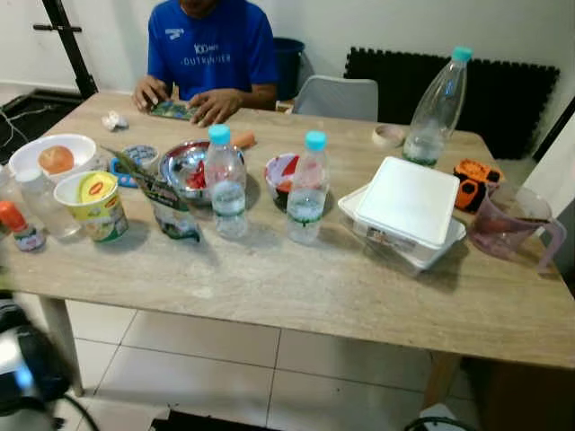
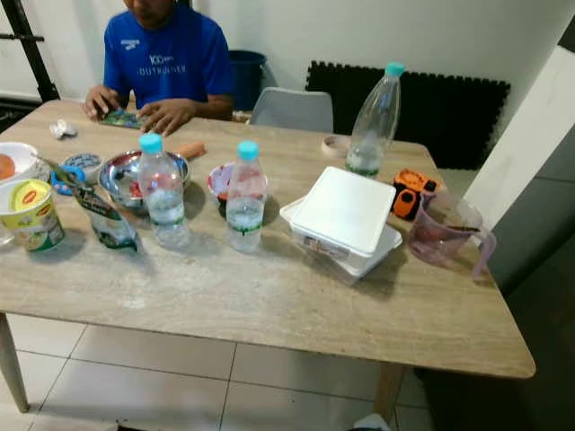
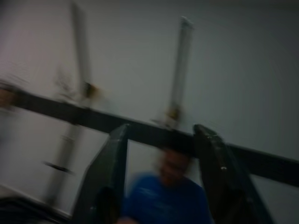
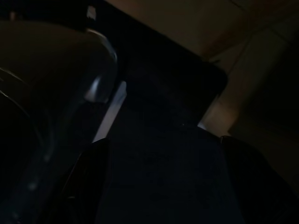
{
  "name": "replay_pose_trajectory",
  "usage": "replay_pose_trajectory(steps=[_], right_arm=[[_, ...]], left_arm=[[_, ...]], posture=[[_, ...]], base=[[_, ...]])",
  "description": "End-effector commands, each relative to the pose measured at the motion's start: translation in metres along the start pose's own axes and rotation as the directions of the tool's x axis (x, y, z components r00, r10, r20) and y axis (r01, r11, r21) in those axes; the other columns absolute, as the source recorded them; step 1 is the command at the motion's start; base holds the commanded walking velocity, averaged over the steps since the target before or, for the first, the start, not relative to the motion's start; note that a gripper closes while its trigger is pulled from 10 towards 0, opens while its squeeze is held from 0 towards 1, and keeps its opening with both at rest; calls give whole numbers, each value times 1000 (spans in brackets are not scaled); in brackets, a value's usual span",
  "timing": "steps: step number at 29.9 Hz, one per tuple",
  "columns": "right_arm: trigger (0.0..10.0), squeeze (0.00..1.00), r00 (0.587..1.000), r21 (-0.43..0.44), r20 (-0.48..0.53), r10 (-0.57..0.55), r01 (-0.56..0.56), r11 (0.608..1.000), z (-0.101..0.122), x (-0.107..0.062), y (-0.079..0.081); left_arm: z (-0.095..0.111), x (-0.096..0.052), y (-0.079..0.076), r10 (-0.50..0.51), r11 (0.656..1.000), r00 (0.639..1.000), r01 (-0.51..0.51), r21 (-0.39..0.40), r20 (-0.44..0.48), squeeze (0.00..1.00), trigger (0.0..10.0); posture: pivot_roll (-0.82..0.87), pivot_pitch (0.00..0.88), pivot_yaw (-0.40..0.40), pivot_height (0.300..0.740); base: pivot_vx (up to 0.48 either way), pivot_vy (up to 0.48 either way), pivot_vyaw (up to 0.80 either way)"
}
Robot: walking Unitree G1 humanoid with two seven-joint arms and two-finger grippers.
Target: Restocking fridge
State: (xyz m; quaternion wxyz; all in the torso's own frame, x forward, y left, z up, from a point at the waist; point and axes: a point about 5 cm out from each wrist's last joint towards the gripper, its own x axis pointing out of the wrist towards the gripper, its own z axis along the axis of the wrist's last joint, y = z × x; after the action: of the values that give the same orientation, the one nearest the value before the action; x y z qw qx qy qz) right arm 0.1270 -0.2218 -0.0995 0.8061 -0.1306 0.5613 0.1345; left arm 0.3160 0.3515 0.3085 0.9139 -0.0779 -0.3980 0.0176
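Water bottles [image 1: 226, 184] [image 1: 307, 190] stood mid-worktop [image 1: 296, 287], approx. side by side, nr a white foam box [image 1: 409, 208] — prob. light, thin-walled, slippery; best gripped at the waist. Left end effector [image 3: 161, 186] was spread wide, empty; right end effector [image 4: 159, 182] — dark, looked apart too.

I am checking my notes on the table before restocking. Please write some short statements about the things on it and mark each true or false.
1. The two small water bottles stand upright, capped. True.
2. The white foam box is open. False: its lid is shut.
3. The tall bottle lies on its side. False: it stands upright.
4. The pink measuring jug stands near the table's right end. True.
5. The white bowl holds an orange fruit. True.
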Motion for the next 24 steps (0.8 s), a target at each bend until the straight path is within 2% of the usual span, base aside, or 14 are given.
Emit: replay_pose_trajectory(steps=[1, 2, 4, 5, 7, 9, 14, 15, 16, 17, 18, 21, 23, 24], right_arm=[[10000, 0, 1000, -12, -20, -8, 8, 1000, -3, 0, 0], [10000, 0, 1000, -12, -20, -8, 8, 1000, -3, 0, 0], [10000, 0, 1000, -13, -20, -9, 8, 1000, -2, 1, 2], [10000, 0, 1000, -13, -20, -9, 8, 1000, -2, 1, 2], [10000, 0, 1000, -17, -22, -9, 9, 1000, -2, 1, 4], [10000, 0, 1000, -20, -25, -9, 9, 1000, -2, 1, 5], [10000, 0, 1000, -23, -29, -8, 7, 1000, -3, 2, 6], [10000, 0, 999, -24, -31, -8, 7, 1000, -3, 2, 6], [10000, 0, 999, -24, -32, -8, 7, 1000, -3, 2, 7], [10000, 0, 999, -24, -32, -8, 7, 1000, -3, 2, 7], [10000, 0, 999, -25, -35, -9, 8, 1000, -4, 2, 7], [10000, 0, 999, -26, -42, -13, 12, 1000, -5, 1, 6], [10000, 0, 999, -27, -47, -18, 17, 1000, -7, 1, 6], [10000, 0, 999, -27, -47, -18, 17, 1000, -7, 1, 6]], left_arm=[[-22, 3, -23, -101, 993, 993, 96, -75, -63, 1000, 10000], [-22, 3, -23, -101, 993, 993, 96, -75, -63, 1000, 10000], [-45, 6, -55, -243, 961, 963, 222, -164, -119, 1000, 10000], [-45, 6, -55, -243, 961, 963, 222, -164, -119, 1000, 10000], [-64, 8, -81, -331, 933, 926, 292, -212, -183, 1000, 10000], [-78, 12, -97, -344, 924, 909, 283, -257, -235, 1000, 10000], [-85, 19, -108, -332, 924, 899, 250, -289, -285, 1000, 10000], [-88, 22, -112, -327, 927, 892, 239, -289, -312, 612, 10000], [-89, 24, -116, -325, 929, 887, 236, -285, -328, 353, 10000], [-89, 24, -116, -325, 929, 887, 236, -285, -328, 353, 10000], [-91, 26, -120, -334, 928, 876, 240, -285, -349, 0, 10000], [-96, 25, -129, -356, 928, 844, 266, -261, -403, 0, 10000], [-103, 20, -134, -368, 927, 811, 283, -246, -455, 0, 10000], [-103, 20, -134, -368, 927, 811, 283, -246, -455, 0, 10000]], posture=[[-46, 0, -38, 740], [-46, 0, -38, 740], [-52, 0, -35, 740], [-52, 0, -35, 740], [-56, 0, -32, 740], [-57, 0, -31, 740], [-58, 0, -31, 740], [-58, 0, -31, 740], [-59, 0, -31, 740], [-59, 0, -31, 740], [-59, 0, -31, 740], [-60, 0, -29, 740], [-59, 0, -29, 740], [-59, 0, -29, 740]], base=[[0, 0, 0], [0, 0, 0], [0, 0, 0], [0, 0, 0], [0, 0, 0], [0, 0, 0], [0, 0, 0], [0, 0, 0], [0, 0, 0], [0, 0, 0], [0, 0, 0], [0, 0, 0], [0, 0, 0], [0, 0, 0]])
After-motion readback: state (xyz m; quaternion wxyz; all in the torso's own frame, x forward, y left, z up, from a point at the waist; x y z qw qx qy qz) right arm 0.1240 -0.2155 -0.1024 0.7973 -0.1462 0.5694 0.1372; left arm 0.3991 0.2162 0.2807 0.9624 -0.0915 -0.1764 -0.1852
